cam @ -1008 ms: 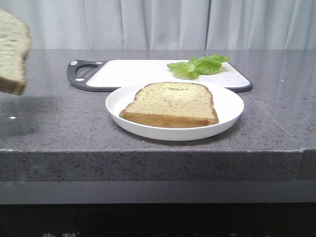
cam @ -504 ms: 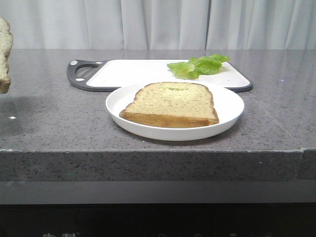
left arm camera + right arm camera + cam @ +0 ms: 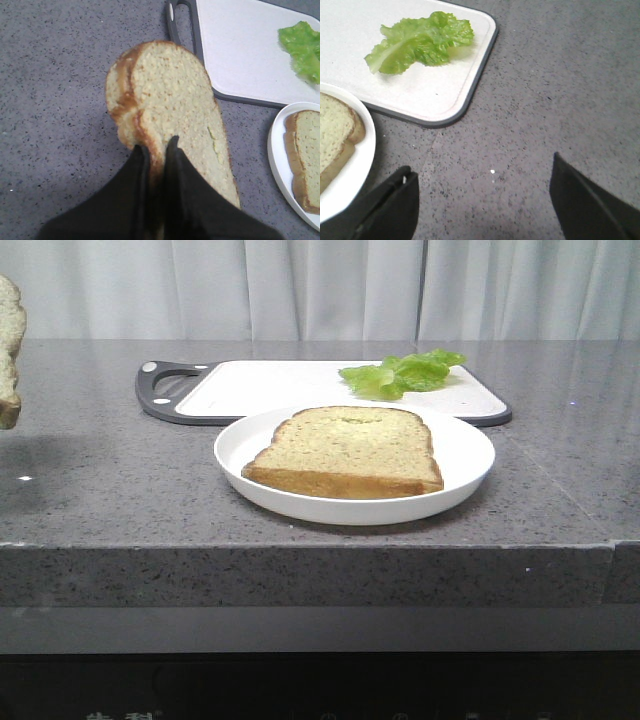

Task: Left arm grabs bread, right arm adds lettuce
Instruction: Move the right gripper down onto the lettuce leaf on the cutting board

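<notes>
The bread (image 3: 8, 350) hangs upright in the air at the far left edge of the front view, mostly cut off. In the left wrist view my left gripper (image 3: 157, 145) is shut on the bread (image 3: 170, 100), pinching its golden-brown crust edge above the grey counter. The lettuce (image 3: 405, 373) lies on the far right part of the white cutting board (image 3: 270, 385). My right gripper (image 3: 482, 172) is open and empty over bare counter, with the lettuce (image 3: 420, 42) apart from it on the board. Neither gripper shows in the front view.
A white plate (image 3: 460, 445) in front of the board holds a second bread slice (image 3: 350, 450), lying flat. The plate's rim (image 3: 350, 185) is close beside one right finger. The board's dark handle (image 3: 165, 390) points left. The counter's front edge (image 3: 300, 545) is near.
The held bread has moved left, nearly out of the front view, over the first half second, then stayed still. Plate, slice, board and lettuce have not moved.
</notes>
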{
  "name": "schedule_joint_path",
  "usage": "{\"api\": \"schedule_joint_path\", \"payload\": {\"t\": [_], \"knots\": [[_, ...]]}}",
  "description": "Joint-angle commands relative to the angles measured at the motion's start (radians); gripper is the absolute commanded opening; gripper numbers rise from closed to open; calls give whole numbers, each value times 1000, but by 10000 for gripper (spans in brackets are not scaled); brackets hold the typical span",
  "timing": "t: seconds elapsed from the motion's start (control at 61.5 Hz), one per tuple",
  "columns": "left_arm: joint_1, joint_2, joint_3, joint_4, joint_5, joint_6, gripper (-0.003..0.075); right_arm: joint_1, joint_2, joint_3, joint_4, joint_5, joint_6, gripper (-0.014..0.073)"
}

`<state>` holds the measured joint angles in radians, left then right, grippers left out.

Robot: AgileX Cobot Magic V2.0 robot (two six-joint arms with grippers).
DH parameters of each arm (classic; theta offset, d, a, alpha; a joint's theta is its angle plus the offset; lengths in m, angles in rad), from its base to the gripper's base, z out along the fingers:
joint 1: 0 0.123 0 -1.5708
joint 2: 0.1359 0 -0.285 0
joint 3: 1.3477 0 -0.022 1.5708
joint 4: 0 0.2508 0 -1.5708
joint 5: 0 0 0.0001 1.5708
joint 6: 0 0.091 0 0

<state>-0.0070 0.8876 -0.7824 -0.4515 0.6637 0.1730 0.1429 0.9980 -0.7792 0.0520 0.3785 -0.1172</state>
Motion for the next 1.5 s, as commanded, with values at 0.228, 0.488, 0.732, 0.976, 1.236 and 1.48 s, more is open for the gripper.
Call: {"api": "schedule_joint_path", "payload": {"t": [0.228,0.488,0.732,0.976,1.236,1.48], "knots": [[2,-12,-30,-25,-62,0,-19,43,387,-452,25,146,-76,559],[2,-12,-30,-25,-62,0,-19,44,673,-799,62,329,-133,559],[2,-12,-30,-25,-62,0,-19,44,899,-1064,135,468,-195,559],[2,-12,-30,-25,-62,0,-19,46,1042,-1235,137,547,-210,559],[2,-12,-30,-25,-62,0,-19,46,1090,-1271,137,556,-222,559],[2,-12,-30,-25,-62,0,-19,46,1091,-1271,137,579,-225,265]]}}
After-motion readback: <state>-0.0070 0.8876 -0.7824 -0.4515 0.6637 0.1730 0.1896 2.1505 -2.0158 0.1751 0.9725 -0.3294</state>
